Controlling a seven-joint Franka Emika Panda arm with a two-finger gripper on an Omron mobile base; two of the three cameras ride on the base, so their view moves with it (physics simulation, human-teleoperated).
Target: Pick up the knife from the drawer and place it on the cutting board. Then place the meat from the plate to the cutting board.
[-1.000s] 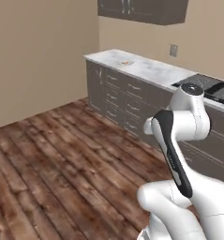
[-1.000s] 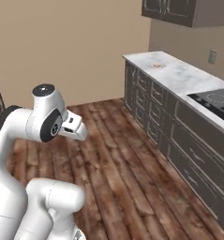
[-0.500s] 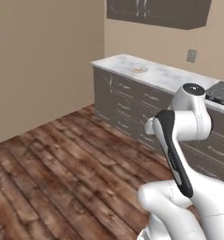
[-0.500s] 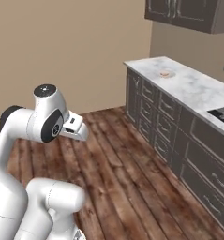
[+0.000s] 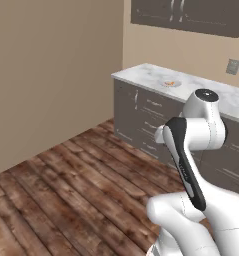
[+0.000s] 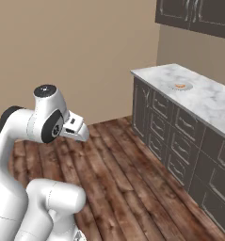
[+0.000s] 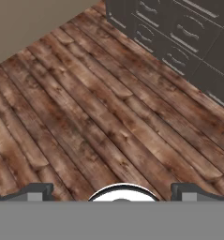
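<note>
Where the marble worktop point(image 5: 191, 87) ends near the wall corner, the plate point(image 5: 170, 83) carries the meat point(image 5: 169, 83) – same in the right base view; hand view: the gripper point(image 7: 111, 191) gapes wide, empty, above wooden floor point(image 7: 85, 117) – drawer fronts point(image 7: 179, 42) at the top right

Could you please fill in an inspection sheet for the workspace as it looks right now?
Surface: marble counter along the right wall, above grey drawer fronts, all shut.
Job's things: plate on the counter with the orange meat on it; knife and cutting board: nothing seen.
Clutter: nothing seen.
Gripper: gripper open, nothing between its tips, pointed at the wooden floor, well short of the counter.
Cables: nothing seen.
Surroundings: beige wall, dark upper cabinets, a wall outlet above the counter.
</note>
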